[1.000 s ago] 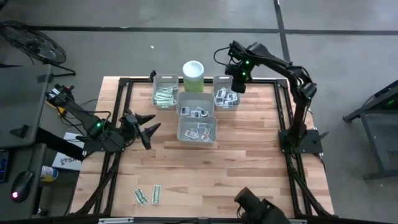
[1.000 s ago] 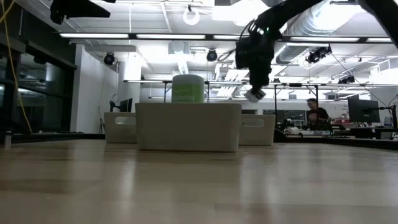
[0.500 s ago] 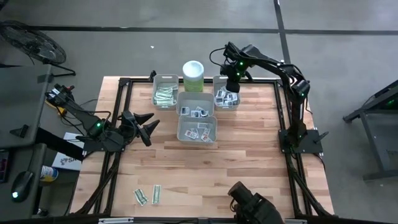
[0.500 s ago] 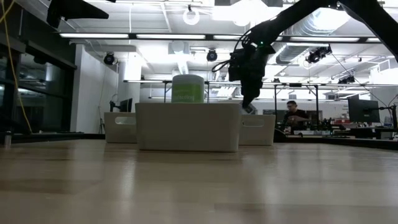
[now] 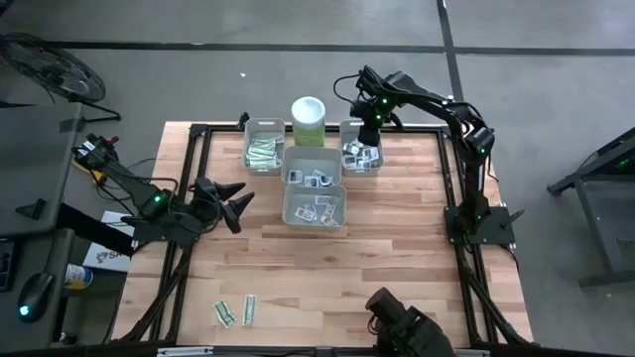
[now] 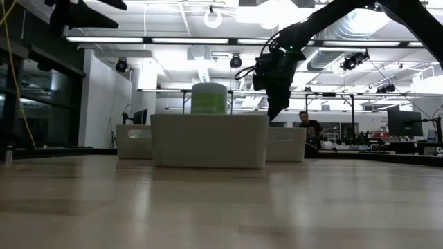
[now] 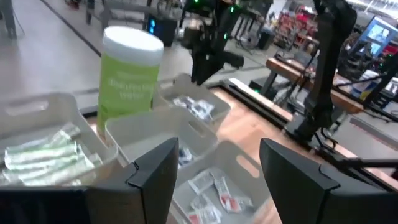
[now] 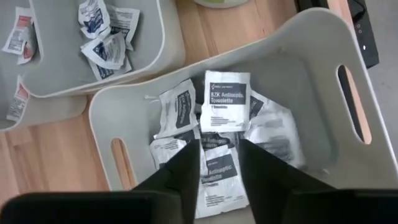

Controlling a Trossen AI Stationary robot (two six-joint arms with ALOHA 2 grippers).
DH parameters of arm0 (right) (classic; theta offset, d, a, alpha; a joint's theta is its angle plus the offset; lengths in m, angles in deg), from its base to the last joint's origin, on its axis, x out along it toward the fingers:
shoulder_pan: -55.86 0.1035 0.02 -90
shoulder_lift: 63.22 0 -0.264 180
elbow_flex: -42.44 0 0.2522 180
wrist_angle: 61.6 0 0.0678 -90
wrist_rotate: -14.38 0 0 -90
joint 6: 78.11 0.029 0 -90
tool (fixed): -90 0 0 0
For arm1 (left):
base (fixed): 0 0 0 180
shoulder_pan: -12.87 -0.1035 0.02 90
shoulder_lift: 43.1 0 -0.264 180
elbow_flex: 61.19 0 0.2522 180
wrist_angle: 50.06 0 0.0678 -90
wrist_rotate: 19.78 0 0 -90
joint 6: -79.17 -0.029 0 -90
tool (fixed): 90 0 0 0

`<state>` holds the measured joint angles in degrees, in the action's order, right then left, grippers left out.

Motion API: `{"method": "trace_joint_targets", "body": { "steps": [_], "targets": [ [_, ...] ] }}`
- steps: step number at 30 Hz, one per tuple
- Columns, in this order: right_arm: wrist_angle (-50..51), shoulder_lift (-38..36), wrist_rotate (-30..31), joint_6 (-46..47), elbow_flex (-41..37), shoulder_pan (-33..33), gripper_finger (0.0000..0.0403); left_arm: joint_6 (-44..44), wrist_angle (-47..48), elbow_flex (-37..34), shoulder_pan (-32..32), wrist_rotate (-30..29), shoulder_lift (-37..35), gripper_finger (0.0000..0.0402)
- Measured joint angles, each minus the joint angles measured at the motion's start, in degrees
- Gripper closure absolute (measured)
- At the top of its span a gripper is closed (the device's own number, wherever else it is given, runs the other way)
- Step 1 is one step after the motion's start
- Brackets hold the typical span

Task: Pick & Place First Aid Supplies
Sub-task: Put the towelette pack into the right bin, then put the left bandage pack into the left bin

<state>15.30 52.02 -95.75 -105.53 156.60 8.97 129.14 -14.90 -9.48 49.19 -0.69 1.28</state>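
Over the right bin (image 8: 323,74), right claw (image 8: 217,163) parted above white packets (image 8: 226,99).

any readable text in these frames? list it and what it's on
"BZK Antiseptic Towelette": white square packet on top of the pile in the grey bin, right wrist view.
Same words, partly covered: packet below it.
Green canister: pale label print, too blurred to read.
Packets in the other bins: print too small.

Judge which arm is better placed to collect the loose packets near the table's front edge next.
Probably the left. The loose packets lie on the left half of the table, and the left gripper hangs open and empty on that side. The right gripper is over the far right bin, diagonally across the table from them.
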Motion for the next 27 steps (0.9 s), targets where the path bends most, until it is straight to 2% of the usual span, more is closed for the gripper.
{"method": "trace_joint_targets", "body": {
  "steps": [3, 6, 10, 14, 20, 23, 27],
  "targets": [
    [0.38, -0.11, -0.03, 1.91, 0.00, -0.07, 0.0280, 5.20, 3.91, 0.00, 0.00, 3.03, 0.00, 0.0179],
    [2.25, -0.61, -0.03, 3.49, 0.00, -0.09, 0.0271, 11.55, 8.54, 0.00, 0.00, 8.65, 0.00, 0.0179],
    [4.30, -2.22, -0.35, 4.97, 0.00, 0.11, 0.0270, 18.92, 14.96, 0.00, 0.00, 20.27, 0.14, 0.0179],
    [5.14, -4.61, -1.83, 6.92, 0.00, 1.02, 0.0269, 21.88, 19.12, 0.01, 0.07, 31.67, 0.52, 0.0179],
    [4.99, -7.76, -6.55, 11.89, 0.02, 5.63, 0.0269, 19.91, 23.09, 0.00, 0.07, 50.66, 2.40, 0.0179],
    [4.78, -8.53, -6.94, 13.74, 0.02, 9.44, 0.0269, 14.59, 23.40, 0.01, 0.07, 59.96, 4.01, 0.0179],
    [4.73, -8.68, -6.98, 17.38, 0.04, 15.42, 0.0269, 4.82, 21.82, 0.00, 0.07, 68.35, 6.58, 0.0179]
  ]
}}
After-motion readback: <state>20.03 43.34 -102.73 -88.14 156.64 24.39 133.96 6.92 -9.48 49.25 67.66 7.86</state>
